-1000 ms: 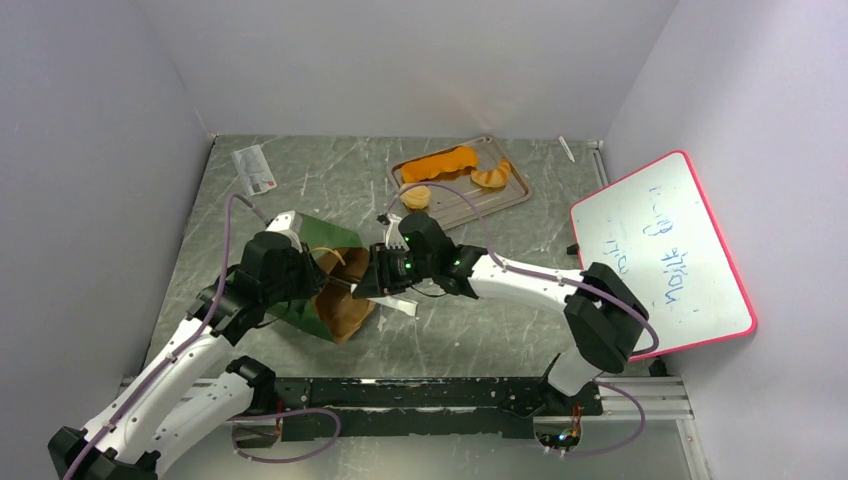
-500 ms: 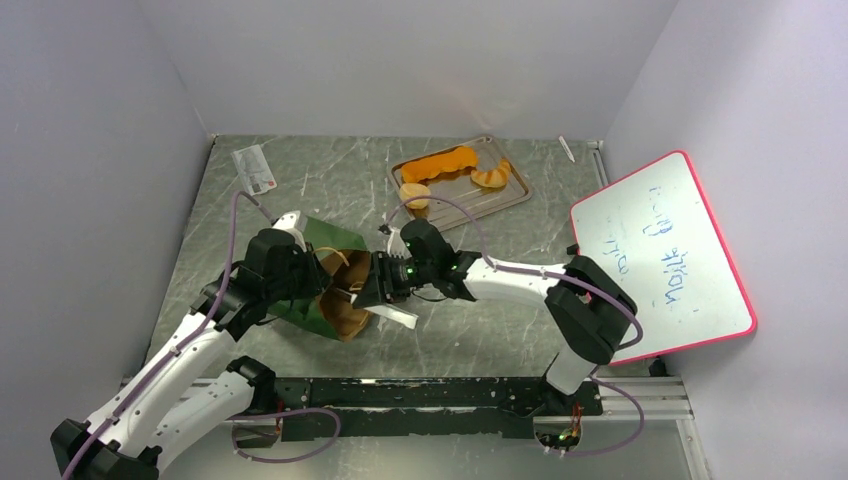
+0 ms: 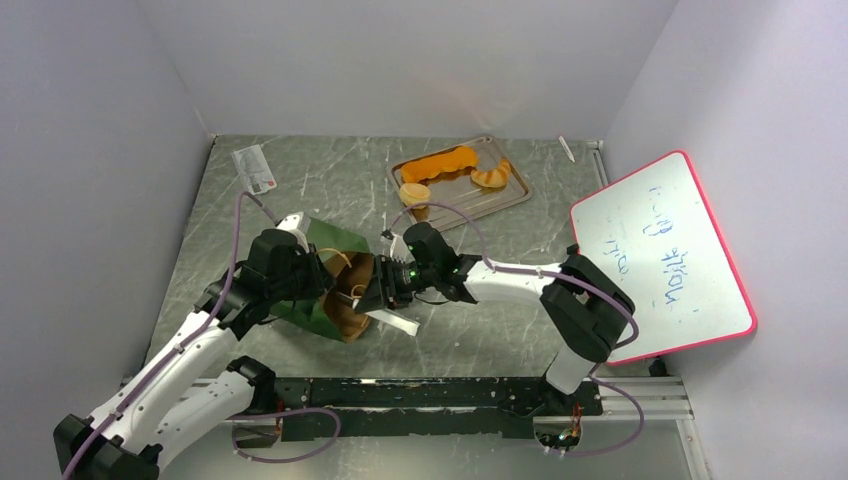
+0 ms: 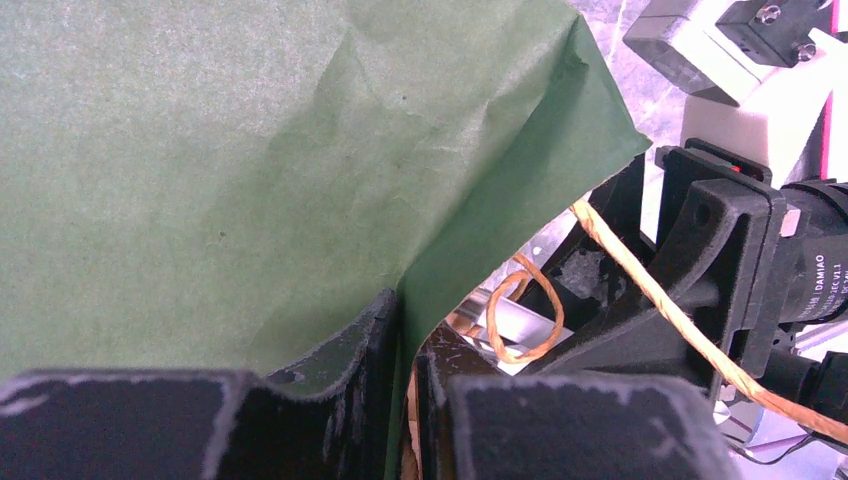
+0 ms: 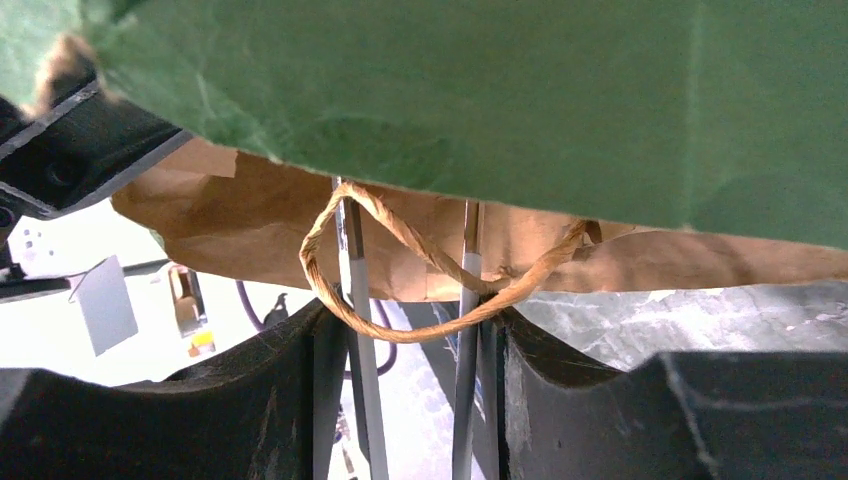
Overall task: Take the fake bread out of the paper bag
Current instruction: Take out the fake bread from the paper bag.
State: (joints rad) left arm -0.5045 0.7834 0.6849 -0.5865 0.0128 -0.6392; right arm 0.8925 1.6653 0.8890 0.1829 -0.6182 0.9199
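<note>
Green paper bag tight in left hand

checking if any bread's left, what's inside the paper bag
Through the paper bag mouth, only brown lining, a cord handle and the tongs' two metal arms show, right gripper at the opening. No bread visible, but the green wall covers the deeper part.

bag: on table, left of centre
tray: behind bag, to its right
bread: on tray
whiteboard: far right
card: back left
</note>
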